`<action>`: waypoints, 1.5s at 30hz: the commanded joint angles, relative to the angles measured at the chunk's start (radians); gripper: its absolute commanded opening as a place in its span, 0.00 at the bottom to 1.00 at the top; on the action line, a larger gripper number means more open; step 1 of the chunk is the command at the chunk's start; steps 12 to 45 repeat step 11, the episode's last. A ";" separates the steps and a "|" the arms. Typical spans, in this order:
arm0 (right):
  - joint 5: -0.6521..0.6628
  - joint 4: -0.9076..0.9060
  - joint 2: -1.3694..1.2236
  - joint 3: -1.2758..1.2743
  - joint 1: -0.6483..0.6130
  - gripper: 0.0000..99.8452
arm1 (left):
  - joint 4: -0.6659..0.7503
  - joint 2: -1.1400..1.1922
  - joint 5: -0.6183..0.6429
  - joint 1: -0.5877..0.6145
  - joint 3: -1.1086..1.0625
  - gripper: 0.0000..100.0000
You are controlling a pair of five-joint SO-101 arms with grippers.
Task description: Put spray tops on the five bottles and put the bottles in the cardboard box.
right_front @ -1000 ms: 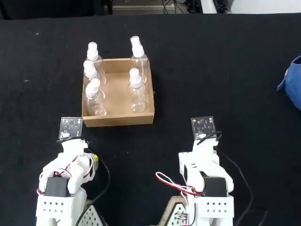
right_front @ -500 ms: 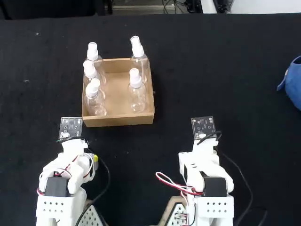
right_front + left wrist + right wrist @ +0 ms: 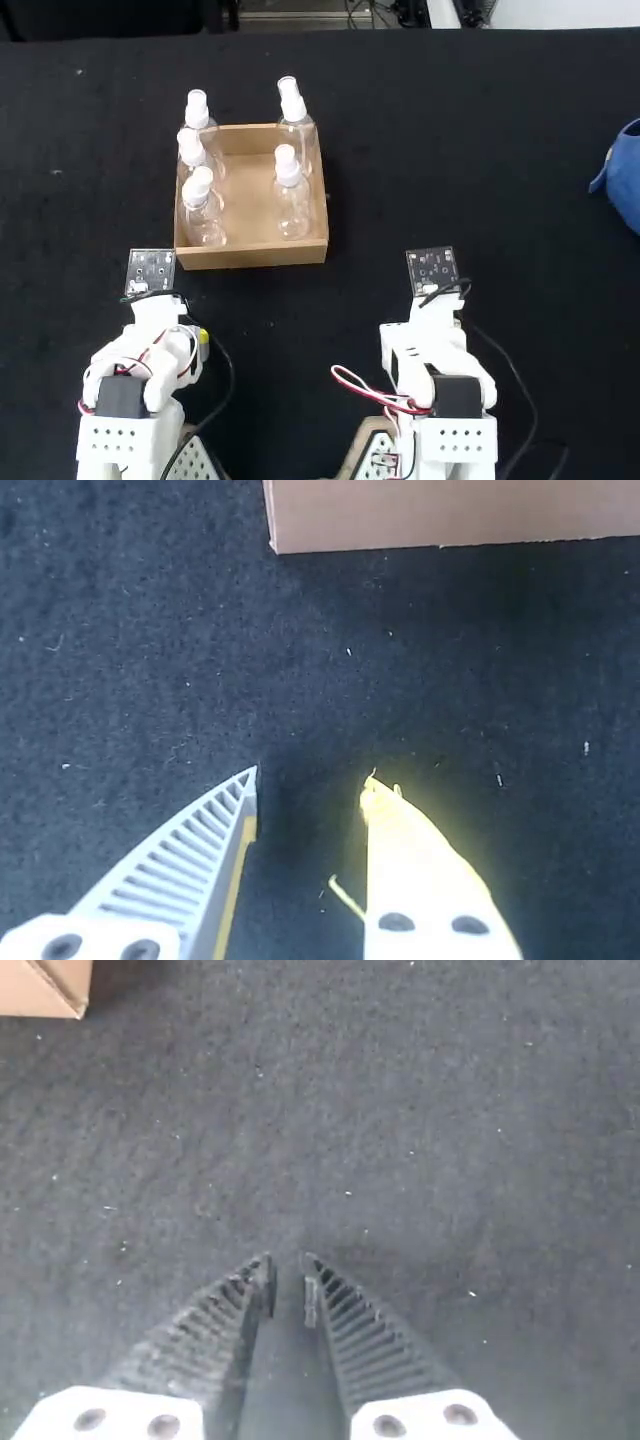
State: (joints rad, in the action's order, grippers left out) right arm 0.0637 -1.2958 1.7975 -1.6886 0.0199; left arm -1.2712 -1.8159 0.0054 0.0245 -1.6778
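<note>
- Standing upright in the cardboard box (image 3: 250, 256), the five bottles (image 3: 291, 192) each carried a white spray top (image 3: 287, 163); three stood along one side wall and two along the other.
- The box sat on the black tabletop (image 3: 480, 150), just ahead of the left arm (image 3: 150, 345) and well apart from a blue object (image 3: 622, 175) at the tabletop's edge.
- The left gripper (image 3: 310, 780) hung over bare tabletop near the box's front wall, its fingers (image 3: 200, 860) spread with nothing between them.
- The right gripper (image 3: 287, 1260) hung over bare tabletop beside the box's corner, its fingers (image 3: 210, 1330) drawn almost together, with only a narrow slit between the tips, pinching nothing.
- Judged from this layout, both task steps appeared complete: every bottle capped, every bottle boxed.
- The step in hand appeared to be the parked rest position, with both arms folded back near their bases.
- No further grasp appeared necessary; the next move called only for confirming that each top was seated and no bottle leaned on the rim.
</note>
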 commanded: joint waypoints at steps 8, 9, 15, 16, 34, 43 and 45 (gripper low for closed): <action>0.005 -0.008 0.088 0.005 0.018 0.01 | -0.003 -0.006 0.000 0.136 -0.021 0.03; 0.005 -0.008 0.088 0.005 0.018 0.01 | -0.003 -0.006 0.000 0.137 -0.021 0.03; 0.005 -0.008 0.088 0.005 0.018 0.01 | -0.003 -0.006 0.000 0.137 -0.021 0.03; 0.005 -0.008 0.088 0.005 0.018 0.01 | -0.003 -0.006 0.000 0.137 -0.021 0.03; 0.005 -0.008 0.088 0.005 0.018 0.01 | -0.003 -0.006 0.000 0.137 -0.021 0.03; 0.005 -0.008 0.088 0.005 0.018 0.01 | -0.003 -0.006 0.000 0.137 -0.021 0.03; 0.005 -0.008 0.088 0.005 0.018 0.01 | -0.003 -0.006 0.000 0.137 -0.021 0.03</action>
